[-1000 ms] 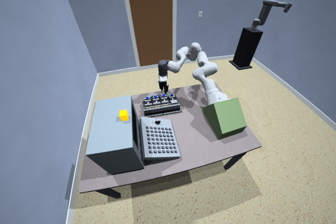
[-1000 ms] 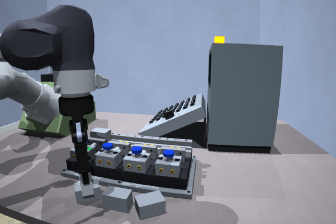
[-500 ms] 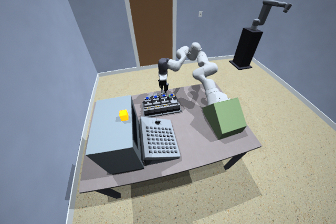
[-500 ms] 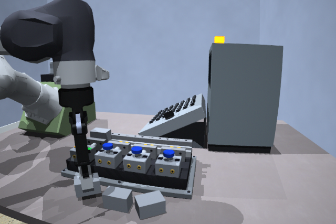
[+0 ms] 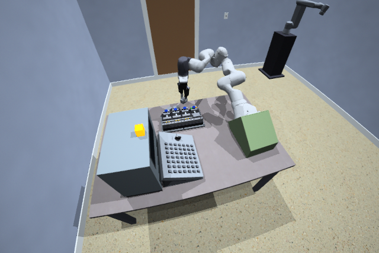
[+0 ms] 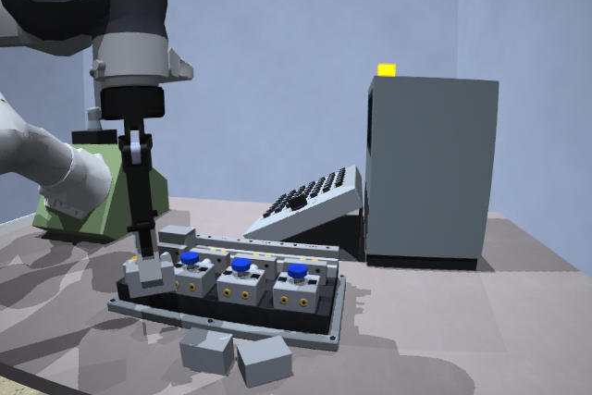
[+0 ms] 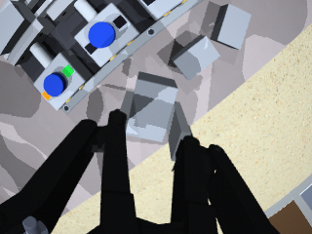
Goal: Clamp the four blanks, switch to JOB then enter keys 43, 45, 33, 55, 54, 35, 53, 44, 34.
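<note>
Gripper point(image 5: 183, 98) point(image 6: 150, 268) point(image 7: 150, 108) closed on a grey blank point(image 5: 183, 101) point(image 6: 147, 285) point(image 7: 155, 97), I have it hanging above the surface point(image 5: 220, 167) point(image 6: 430, 324) point(image 7: 273, 19). Near it, two loose blanks point(image 6: 206, 351) point(image 7: 196, 58) rest beside the vise fixture point(image 5: 183, 125) point(image 6: 267, 338); another blank point(image 5: 196, 114) point(image 6: 177, 234) sits at the end station, whose amber and green lenses are lit. Farther from my gripper stand the keypad point(image 5: 180, 175) point(image 6: 311, 211) and the cabinet point(image 5: 122, 146) point(image 6: 430, 166), its amber lamp point(image 5: 139, 130) point(image 6: 386, 69) lit.

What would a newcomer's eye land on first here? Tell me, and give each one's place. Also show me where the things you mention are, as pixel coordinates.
Probably the glowing amber lamp point(image 5: 140, 130) point(image 6: 386, 69) atop the big grey cabinet point(image 5: 125, 143) point(image 6: 432, 166). Next, the four blue valve knobs lined up along the vise fixture point(image 5: 183, 124) point(image 6: 267, 312), and the gripper point(image 5: 183, 98) point(image 6: 150, 271) point(image 7: 150, 108) holding a grey blank point(image 6: 138, 285) point(image 7: 155, 104) beside them.
</note>
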`<state>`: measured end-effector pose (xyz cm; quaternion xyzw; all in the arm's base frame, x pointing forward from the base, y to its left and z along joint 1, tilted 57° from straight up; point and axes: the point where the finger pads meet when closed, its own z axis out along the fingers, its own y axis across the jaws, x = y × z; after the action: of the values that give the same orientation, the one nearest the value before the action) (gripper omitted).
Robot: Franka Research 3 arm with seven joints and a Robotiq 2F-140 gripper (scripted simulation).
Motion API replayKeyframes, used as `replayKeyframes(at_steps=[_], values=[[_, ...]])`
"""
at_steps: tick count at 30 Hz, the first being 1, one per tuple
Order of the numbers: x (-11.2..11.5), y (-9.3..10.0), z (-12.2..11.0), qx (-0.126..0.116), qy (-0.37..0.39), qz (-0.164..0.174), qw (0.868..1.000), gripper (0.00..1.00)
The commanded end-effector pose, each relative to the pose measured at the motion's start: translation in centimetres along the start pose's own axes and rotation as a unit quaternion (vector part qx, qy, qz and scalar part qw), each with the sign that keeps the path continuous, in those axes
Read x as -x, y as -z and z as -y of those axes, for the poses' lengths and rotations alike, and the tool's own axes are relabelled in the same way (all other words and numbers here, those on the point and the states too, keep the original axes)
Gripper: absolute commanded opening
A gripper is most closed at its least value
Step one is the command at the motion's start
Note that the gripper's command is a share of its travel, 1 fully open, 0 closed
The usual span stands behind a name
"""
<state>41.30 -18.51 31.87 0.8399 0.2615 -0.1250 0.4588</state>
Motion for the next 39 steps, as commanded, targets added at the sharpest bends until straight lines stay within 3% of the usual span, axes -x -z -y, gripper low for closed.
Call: replayKeyframes(at_steps=[1, 8, 21, 27, 34, 39], values=[[0.6, 2.4, 0.3, -0.004, 0.003, 0.01, 1.0, 0.0], [0.6, 5.8, 0.3, -0.004, 0.003, 0.01, 1.0, 0.0], [0.5, 6.8, 0.3, -0.004, 0.001, 0.01, 1.0, 0.0], [-0.7, 7.0, 1.2, -0.002, -0.024, 0.01, 1.0, 0.0], [-6.7, 7.4, 6.8, 0.001, -0.157, 0.007, 0.988, 0.0], [-10.6, 7.0, 11.9, 0.002, -0.198, 0.013, 0.98, 0.0]])
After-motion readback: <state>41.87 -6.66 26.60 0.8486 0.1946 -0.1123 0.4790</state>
